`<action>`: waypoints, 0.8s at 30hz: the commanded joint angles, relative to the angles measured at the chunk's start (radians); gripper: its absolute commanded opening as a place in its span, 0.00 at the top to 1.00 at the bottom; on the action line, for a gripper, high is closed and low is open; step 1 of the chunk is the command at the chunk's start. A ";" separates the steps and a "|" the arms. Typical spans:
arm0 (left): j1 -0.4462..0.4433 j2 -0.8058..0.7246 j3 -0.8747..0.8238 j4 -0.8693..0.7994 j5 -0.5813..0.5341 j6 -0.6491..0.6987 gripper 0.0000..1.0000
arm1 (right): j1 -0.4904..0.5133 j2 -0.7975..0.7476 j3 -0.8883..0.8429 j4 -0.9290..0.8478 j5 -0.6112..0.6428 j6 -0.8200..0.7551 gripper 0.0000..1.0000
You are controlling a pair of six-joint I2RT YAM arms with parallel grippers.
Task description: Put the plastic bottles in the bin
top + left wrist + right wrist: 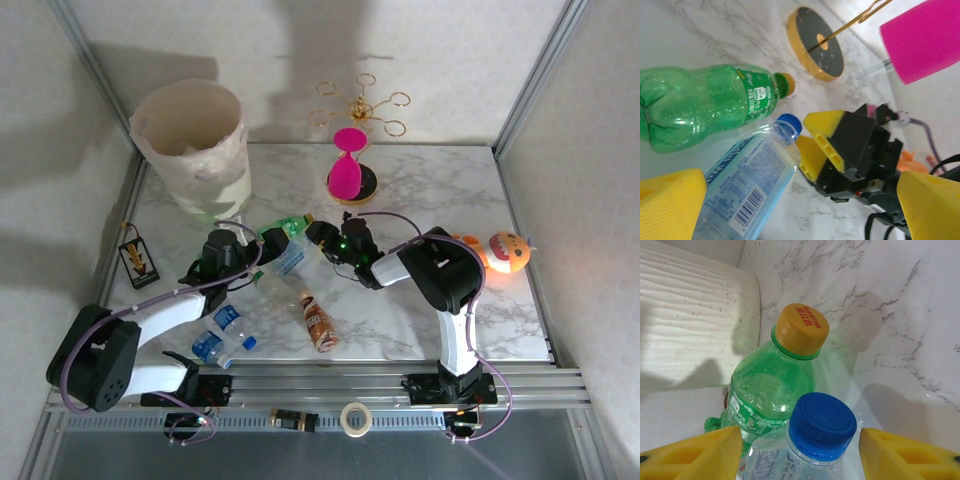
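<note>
Since the right claw (800, 436) brackets the blue-capped bottle (822, 426), grip uncertain, squeeze firmly before lifting; keep the wide left claw (800, 200) clear.

In the right wrist view, the blue-capped clear bottle (822, 426) is cut off below its shoulder by the lower edge, so contact with the right end effector (800, 440) cannot be told. In the top view, the green bottle (282, 232) is partly hidden behind the left end effector (238, 255). Label print is too small to be read.
</note>
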 commanded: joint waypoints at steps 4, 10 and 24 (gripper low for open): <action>-0.028 0.076 0.112 -0.214 -0.036 0.158 0.04 | -0.006 -0.138 -0.076 -0.182 0.130 -0.148 0.31; -0.034 0.143 0.174 -0.289 -0.052 0.203 0.04 | -0.016 -0.313 -0.125 -0.317 0.150 -0.261 0.24; -0.150 0.317 0.309 -0.356 -0.044 0.226 0.06 | -0.049 -0.551 -0.241 -0.429 0.230 -0.323 0.20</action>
